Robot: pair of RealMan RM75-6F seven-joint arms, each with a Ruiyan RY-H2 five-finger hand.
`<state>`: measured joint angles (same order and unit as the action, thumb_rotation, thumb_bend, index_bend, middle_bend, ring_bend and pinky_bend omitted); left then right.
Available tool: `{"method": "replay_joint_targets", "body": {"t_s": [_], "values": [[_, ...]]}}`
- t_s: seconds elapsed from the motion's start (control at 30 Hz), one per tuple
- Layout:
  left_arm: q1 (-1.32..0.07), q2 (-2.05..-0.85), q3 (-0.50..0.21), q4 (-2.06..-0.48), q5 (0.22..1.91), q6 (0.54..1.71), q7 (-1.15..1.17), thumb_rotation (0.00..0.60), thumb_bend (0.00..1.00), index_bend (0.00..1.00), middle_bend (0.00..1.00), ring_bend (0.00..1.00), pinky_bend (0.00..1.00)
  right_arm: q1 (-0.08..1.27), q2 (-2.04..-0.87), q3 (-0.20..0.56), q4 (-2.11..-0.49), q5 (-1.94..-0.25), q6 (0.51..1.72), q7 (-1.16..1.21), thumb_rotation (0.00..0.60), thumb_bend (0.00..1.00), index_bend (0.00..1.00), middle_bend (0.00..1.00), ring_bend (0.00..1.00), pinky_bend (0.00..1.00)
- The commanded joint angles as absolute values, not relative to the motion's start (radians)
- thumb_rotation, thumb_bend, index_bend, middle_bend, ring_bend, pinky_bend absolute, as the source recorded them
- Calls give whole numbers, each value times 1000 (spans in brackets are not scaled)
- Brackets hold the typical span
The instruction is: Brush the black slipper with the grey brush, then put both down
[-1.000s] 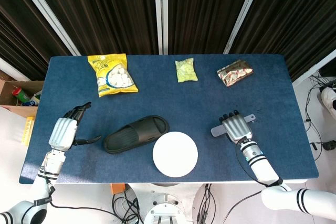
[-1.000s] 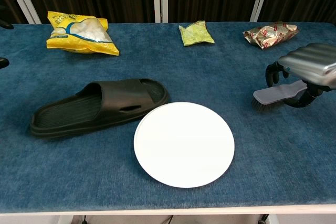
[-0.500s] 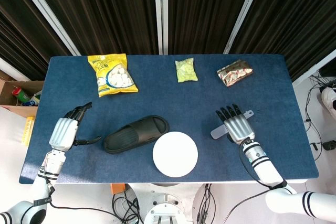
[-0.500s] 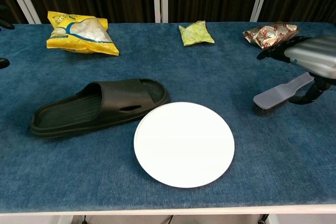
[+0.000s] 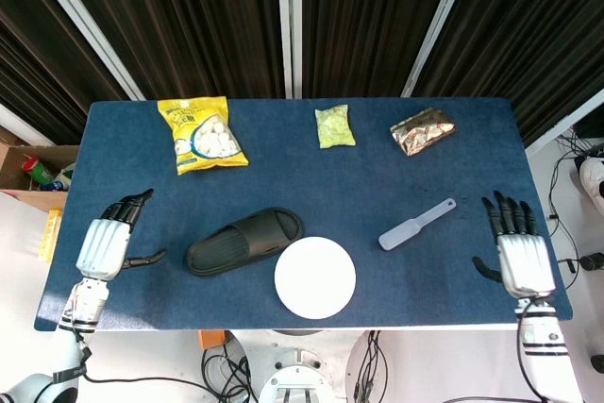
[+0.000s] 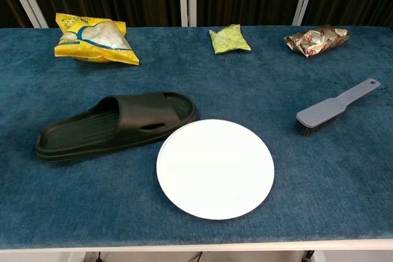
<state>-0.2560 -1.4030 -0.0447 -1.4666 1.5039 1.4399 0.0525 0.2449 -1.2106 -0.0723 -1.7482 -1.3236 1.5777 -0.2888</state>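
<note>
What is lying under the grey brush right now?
Only the blue table cover. The grey brush lies bristles down on it, apart from the white plate and black slipper. Neither hand touches it. The cloth beneath the bristles is covered.

Table (image 5: pixel 283 153): blue cloth top.
Front left: black slipper (image 5: pixel 243 242), sole down.
Front centre: white plate (image 5: pixel 315 277), touching the slipper's toe.
Right: grey brush (image 5: pixel 416 224), bristles down.
Far edge: yellow snack bag (image 5: pixel 201 133), green packet (image 5: pixel 334 126), brown packet (image 5: pixel 422 129).
</note>
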Motion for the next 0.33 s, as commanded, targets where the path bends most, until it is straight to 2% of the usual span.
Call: {"method": "replay_joint_targets", "body": {"t_s": [0.03, 0.17, 0.33], "values": [[-223, -1397, -33, -1467, 1483, 1464, 106, 433, 62, 84, 170, 163, 273, 149, -1197, -96, -1701, -1346, 1644, -204, 600, 138, 0, 0, 0, 0], [-195, -1386, -29, -1481, 1469, 1488, 147, 388, 61, 84, 170, 163, 272, 104, -1200, -95, -1674, -1339, 1646, -148, 600, 151, 0, 0, 0, 0], [-165, -1374, -33, -1489, 1460, 1521, 163, 367, 62, 84, 170, 162, 272, 71, -1226, -99, -1619, -1351, 1616, -94, 600, 153, 0, 0, 0, 0]]}}
